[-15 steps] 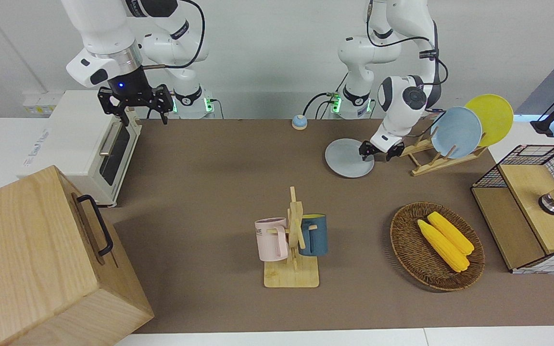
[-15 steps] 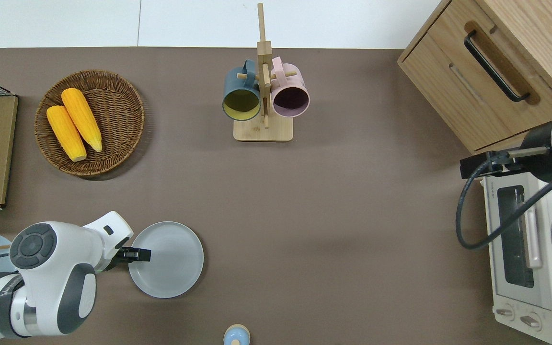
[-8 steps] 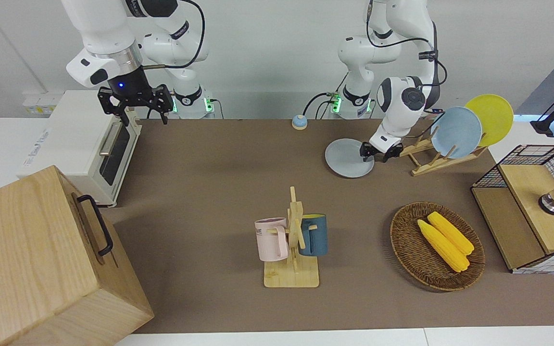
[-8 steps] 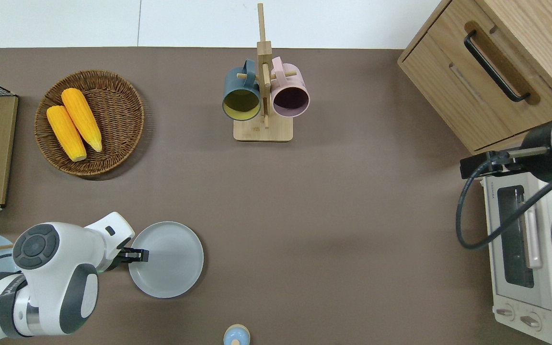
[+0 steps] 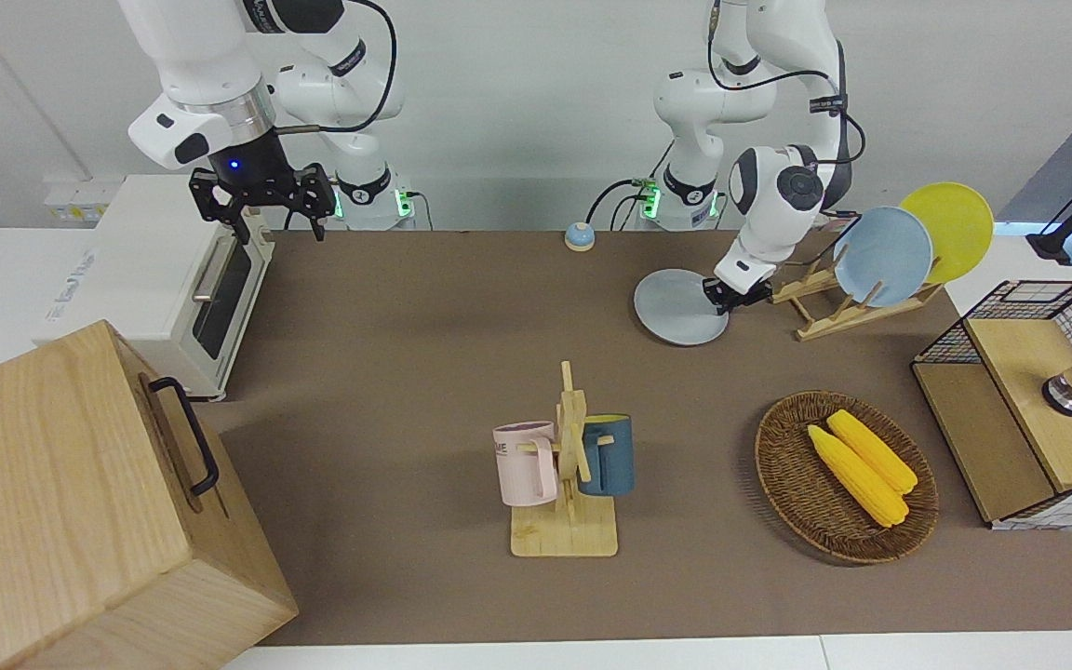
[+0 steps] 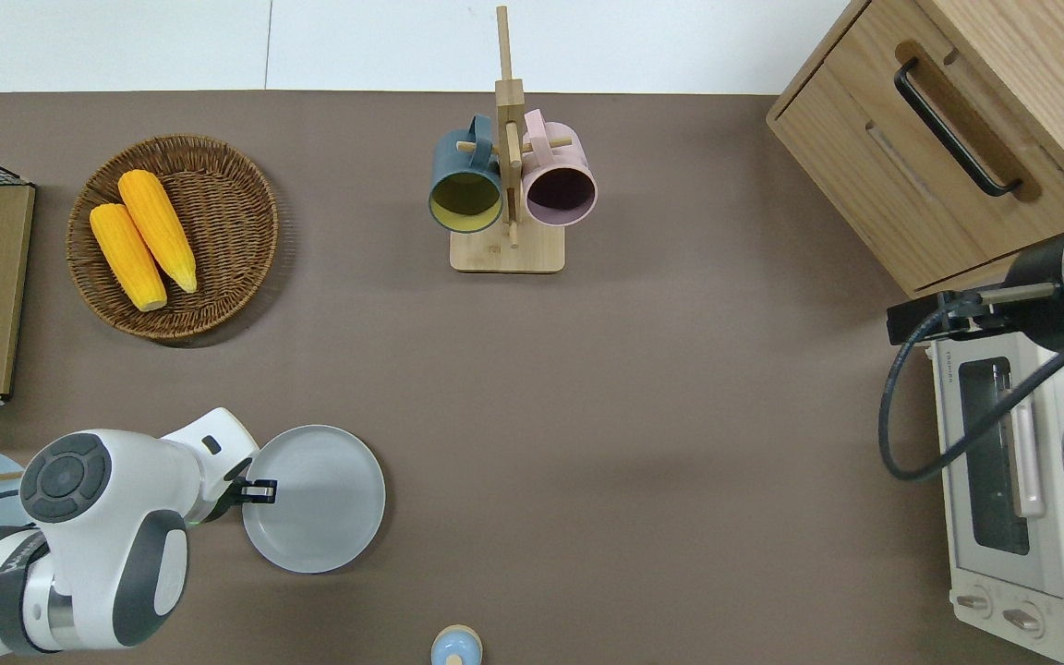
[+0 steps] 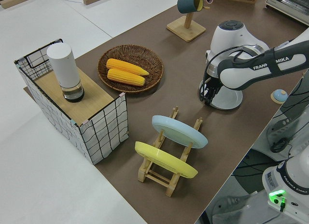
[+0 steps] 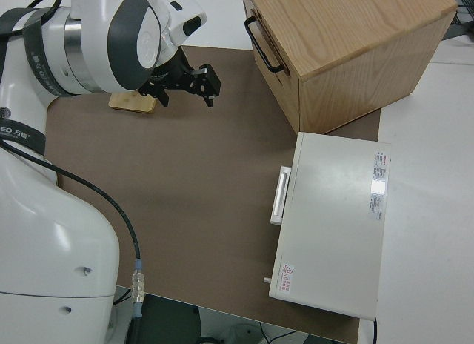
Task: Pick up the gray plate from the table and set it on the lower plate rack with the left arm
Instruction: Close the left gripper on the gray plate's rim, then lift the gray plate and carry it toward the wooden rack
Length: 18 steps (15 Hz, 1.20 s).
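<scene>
The gray plate (image 5: 676, 307) (image 6: 320, 503) (image 7: 228, 101) lies on the brown table mat near the robots, toward the left arm's end. My left gripper (image 5: 727, 297) (image 6: 259, 490) (image 7: 207, 96) is down at the plate's rim on the rack side, and its fingers are shut on that rim. The wooden plate rack (image 5: 824, 312) (image 7: 161, 175) stands beside the plate and holds a light blue plate (image 5: 882, 256) (image 7: 178, 131) and a yellow plate (image 5: 950, 233) (image 7: 164, 161). The rack's low end slots, toward the gray plate, hold nothing. The right arm is parked, its gripper (image 5: 261, 200) (image 8: 185, 88) open.
A mug tree (image 5: 569, 465) with a pink and a blue mug stands mid-table. A wicker basket (image 5: 783, 465) holds two corn cobs. A wire crate (image 5: 1038, 372), a toaster oven (image 5: 154, 279), a wooden cabinet (image 5: 61, 502) and a small blue knob (image 5: 579, 236) are around the edges.
The left gripper's fingers have closed on the gray plate's rim. The plate has shifted slightly toward the rack. The right arm has not moved.
</scene>
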Each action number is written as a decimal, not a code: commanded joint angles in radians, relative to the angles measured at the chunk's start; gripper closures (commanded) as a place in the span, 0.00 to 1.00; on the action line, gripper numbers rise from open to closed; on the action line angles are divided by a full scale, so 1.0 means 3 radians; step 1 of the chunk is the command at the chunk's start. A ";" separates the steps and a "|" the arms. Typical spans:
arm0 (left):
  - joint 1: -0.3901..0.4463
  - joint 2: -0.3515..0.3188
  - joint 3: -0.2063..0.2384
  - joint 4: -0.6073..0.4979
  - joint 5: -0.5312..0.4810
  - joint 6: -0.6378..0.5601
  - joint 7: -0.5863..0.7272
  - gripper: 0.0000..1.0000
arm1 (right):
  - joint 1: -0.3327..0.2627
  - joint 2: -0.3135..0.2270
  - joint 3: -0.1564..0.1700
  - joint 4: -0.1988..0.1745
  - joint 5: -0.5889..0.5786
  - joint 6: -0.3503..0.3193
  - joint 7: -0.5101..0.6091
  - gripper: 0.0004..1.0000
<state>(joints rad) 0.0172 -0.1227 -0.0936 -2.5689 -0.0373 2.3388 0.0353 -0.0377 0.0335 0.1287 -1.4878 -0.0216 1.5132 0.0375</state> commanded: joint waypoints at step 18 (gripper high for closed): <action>0.0019 -0.0506 0.0056 0.0259 -0.0044 -0.0933 0.0031 1.00 | -0.0074 0.0032 0.0067 0.0066 -0.0010 -0.0053 0.0049 0.02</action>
<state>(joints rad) 0.0187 -0.2248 -0.0824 -2.5140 -0.0464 2.1395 0.0423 -0.0377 0.0335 0.1287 -1.4878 -0.0216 1.5132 0.0375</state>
